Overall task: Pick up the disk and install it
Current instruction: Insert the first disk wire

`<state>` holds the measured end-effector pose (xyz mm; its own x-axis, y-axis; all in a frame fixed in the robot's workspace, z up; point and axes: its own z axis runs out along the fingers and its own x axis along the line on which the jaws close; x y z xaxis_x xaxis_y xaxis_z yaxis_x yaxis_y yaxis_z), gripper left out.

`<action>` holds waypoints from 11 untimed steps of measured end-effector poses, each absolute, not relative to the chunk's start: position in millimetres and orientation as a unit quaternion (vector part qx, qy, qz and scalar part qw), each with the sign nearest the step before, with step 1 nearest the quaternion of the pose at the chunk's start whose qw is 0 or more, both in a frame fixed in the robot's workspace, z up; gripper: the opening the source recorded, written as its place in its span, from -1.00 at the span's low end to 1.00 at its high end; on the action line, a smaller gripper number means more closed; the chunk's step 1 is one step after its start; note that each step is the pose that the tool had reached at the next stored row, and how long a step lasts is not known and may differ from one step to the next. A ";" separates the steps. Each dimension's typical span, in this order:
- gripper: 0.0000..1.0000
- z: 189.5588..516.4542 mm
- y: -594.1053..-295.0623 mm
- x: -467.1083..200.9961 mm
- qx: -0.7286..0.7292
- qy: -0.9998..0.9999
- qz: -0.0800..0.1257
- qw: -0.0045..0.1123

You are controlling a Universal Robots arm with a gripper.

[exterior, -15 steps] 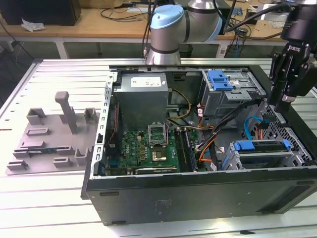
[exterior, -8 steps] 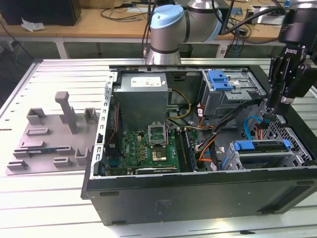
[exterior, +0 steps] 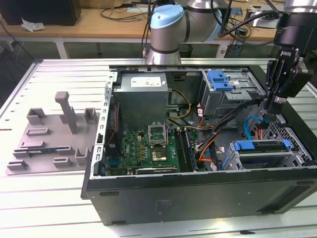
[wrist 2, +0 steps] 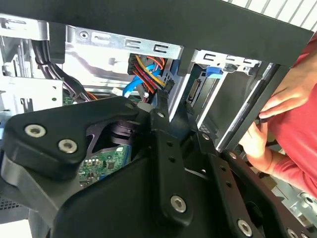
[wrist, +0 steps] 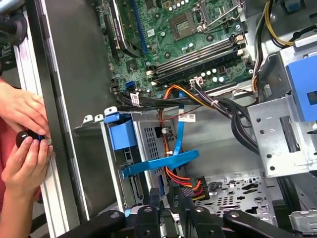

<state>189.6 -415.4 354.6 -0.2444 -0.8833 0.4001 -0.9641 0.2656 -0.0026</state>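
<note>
The disk (exterior: 261, 147) lies flat in the lower metal drive cage at the near corner of the open computer case, on the exterior view's right. Its blue bracket (wrist: 122, 135) frames it. My gripper (exterior: 271, 111) hangs just over the far end of that cage, among the cables. In the first wrist view the gripper (wrist: 165, 201) is partly open, with its tips beside the orange, red and black power plug (wrist: 190, 186). I see nothing held between them. The second wrist view has the gripper (wrist 2: 162, 106) pointing at the same plug (wrist 2: 148, 74).
A person's hands (wrist: 25, 134) hold a small black object at the case's front wall (wrist: 64, 99). An upper drive cage with a blue tray (exterior: 220, 79), the motherboard (exterior: 148, 146) and cable bundles (exterior: 218, 134) crowd the case. A grey fixture (exterior: 49, 134) stands on the table.
</note>
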 end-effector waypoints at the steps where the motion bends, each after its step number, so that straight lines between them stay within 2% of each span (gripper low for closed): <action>1: -0.41 354.0 -415.4 190.2 0.592 -0.779 0.125 0.162; 11: -0.41 342.9 -414.8 193.7 0.587 -0.781 0.131 0.169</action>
<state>193.7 -414.8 342.9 -0.2540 -0.8722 0.4180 -0.9609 0.2767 -0.0065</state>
